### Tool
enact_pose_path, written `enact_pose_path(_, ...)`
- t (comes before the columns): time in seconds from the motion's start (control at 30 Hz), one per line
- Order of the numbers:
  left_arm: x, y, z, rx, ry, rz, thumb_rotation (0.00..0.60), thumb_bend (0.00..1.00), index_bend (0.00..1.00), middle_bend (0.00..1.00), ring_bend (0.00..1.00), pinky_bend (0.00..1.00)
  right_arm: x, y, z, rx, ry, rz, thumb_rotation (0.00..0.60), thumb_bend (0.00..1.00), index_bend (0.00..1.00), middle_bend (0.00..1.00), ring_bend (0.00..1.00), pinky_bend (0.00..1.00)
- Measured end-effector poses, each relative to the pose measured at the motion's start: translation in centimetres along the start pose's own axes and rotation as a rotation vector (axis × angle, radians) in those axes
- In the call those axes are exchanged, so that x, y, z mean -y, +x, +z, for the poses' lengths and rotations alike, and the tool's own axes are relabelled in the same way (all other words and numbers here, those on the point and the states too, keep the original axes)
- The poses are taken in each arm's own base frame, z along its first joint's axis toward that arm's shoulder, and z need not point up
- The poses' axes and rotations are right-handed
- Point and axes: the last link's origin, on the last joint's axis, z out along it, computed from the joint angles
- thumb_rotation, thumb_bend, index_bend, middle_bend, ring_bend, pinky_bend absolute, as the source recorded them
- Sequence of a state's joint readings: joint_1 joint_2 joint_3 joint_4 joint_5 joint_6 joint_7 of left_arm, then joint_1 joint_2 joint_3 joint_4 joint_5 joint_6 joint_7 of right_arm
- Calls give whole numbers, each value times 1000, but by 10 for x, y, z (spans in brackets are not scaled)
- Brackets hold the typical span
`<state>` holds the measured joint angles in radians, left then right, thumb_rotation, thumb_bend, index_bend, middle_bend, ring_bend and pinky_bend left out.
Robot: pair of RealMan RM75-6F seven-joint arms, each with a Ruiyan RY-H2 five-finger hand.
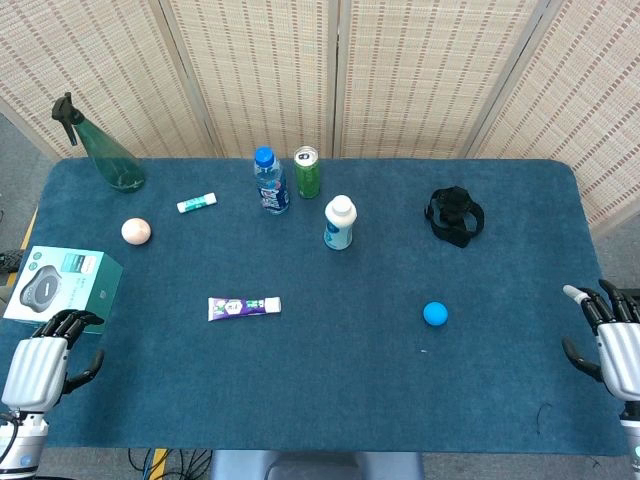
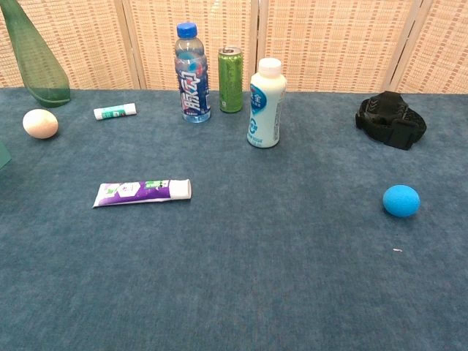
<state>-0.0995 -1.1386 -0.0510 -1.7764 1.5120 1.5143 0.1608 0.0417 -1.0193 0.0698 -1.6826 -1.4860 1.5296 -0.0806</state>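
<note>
Two robot hands idle at the near corners, neither holding anything.

Left robot hand [image 1: 40, 365] sits at the near left corner of the blue surface [image 1: 330, 390], fingers curled loosely with nothing in them, just beside the boxed gadget [image 1: 62, 283] on the left edge; whether a fingertip touches the box I can't quite tell from above. Right robot hand [image 1: 612, 340] hangs at the near right edge, fingers spread and empty, nearest the blue ball [image 1: 435, 313], which lies apart from it toward the middle right. A toothpaste tube [image 1: 244, 306] lies flat left of centre; a water bottle [image 1: 270, 181], green can [image 1: 307, 172] and white bottle [image 1: 340, 222] stand close together near the far edge. Any reach for the ball, I'd judge, should come from above with fingers wide, since it would roll at a sideways nudge.
</note>
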Motion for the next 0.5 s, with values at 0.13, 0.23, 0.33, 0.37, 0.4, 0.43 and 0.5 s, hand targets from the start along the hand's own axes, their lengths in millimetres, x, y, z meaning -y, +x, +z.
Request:
enact_pose_path(0.13, 0, 0, 0, 4, 0, -1, 600, 325, 321, 298, 207, 321, 0, 1, 1, -5, 2, 2, 600, 225, 222, 264, 88, 162)
enact_pose_path(0.23, 0, 1, 3, 7, -6, -4, 600, 325, 321, 302, 207, 322, 1, 3, 3, -13, 8, 9, 600, 225, 222, 264, 88, 162)
enact_pose_path(0.33, -1, 2, 5, 8, -15, -13, 600, 325, 321, 304, 206, 322, 1, 9, 7, -33, 16, 2, 600, 226, 222, 264, 87, 163)
enact_pose_path(0.37, -1, 2, 6, 7, -17, -17, 600, 325, 321, 305, 206, 321, 1, 11, 9, -40, 18, -3, 600, 226, 222, 264, 88, 163)
enact_pose_path(0.4, -1, 2, 7, 5, -19, -20, 600, 325, 321, 305, 206, 320, 1, 13, 10, -47, 19, -9, 600, 226, 222, 264, 88, 163)
enact_pose_path(0.43, -1, 3, 9, 3, -20, -22, 600, 325, 321, 306, 206, 320, 2, 16, 12, -57, 22, -17, 600, 226, 222, 264, 88, 162)
enact_pose_path(0.5, -2, 4, 13, 1, -27, -23, 600, 325, 319, 306, 207, 320, 3, 21, 16, -70, 28, -22, 600, 225, 222, 264, 88, 162)
